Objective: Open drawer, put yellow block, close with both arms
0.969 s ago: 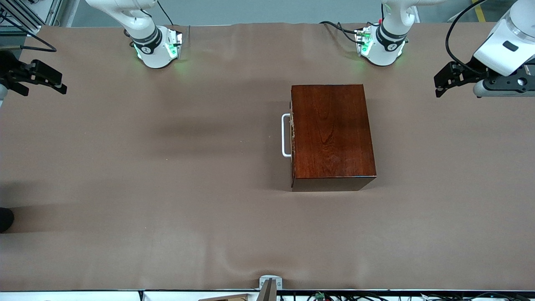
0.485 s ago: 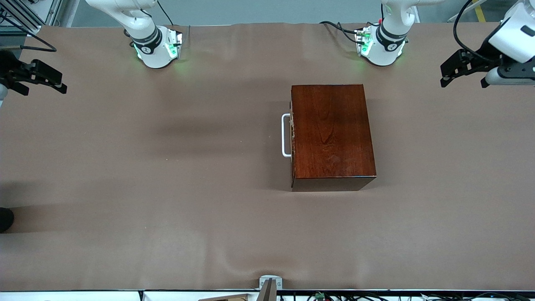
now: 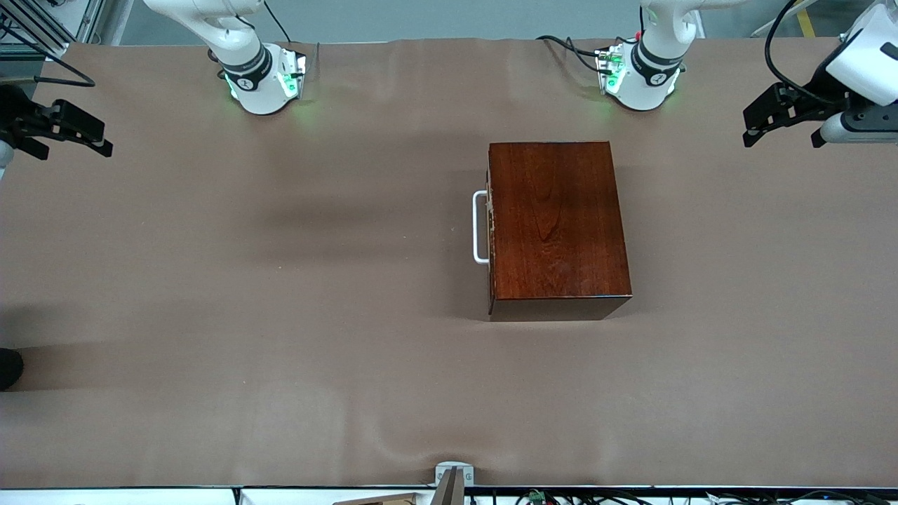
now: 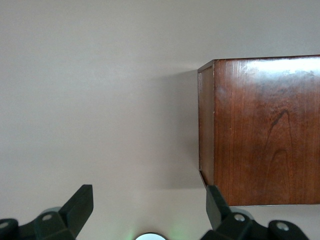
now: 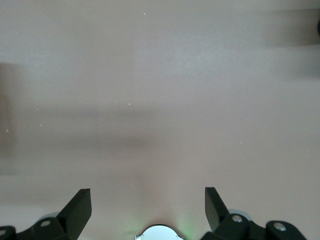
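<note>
Mahogany-stained wooden drawer box [image 3: 558, 228] sits right of centre in the front view, on the brown-covered worktop [image 3: 280, 315]. Its drawer is shut flush, and the white handle [image 3: 479, 227] faces the right arm's end of the worktop.

Yellow block: not visible in any view. It may be inside the closed drawer or out of frame; cannot tell which. The scene fits either a drawer yet to be opened or one closed again with the block inside.

Left gripper [image 3: 782, 116] hangs at the upper right of the frame, over the worktop's edge at the left arm's end, jaws apart. Its wrist view shows the box's corner [image 4: 260, 130] below and both fingers [image 4: 80, 205] spread.

Right gripper [image 3: 59, 130] waits at the upper left edge of the frame, jaws apart, with only bare cloth under it [image 5: 160, 100].

Risks, as judgement:
- The box looks free-standing, so a pull on the handle could drag the whole box unless the other arm braces it.
- The handle is slim and close to the drawer front, so a misaligned approach could slip off it.
- The cloth is smooth, so the box may skid.
</note>
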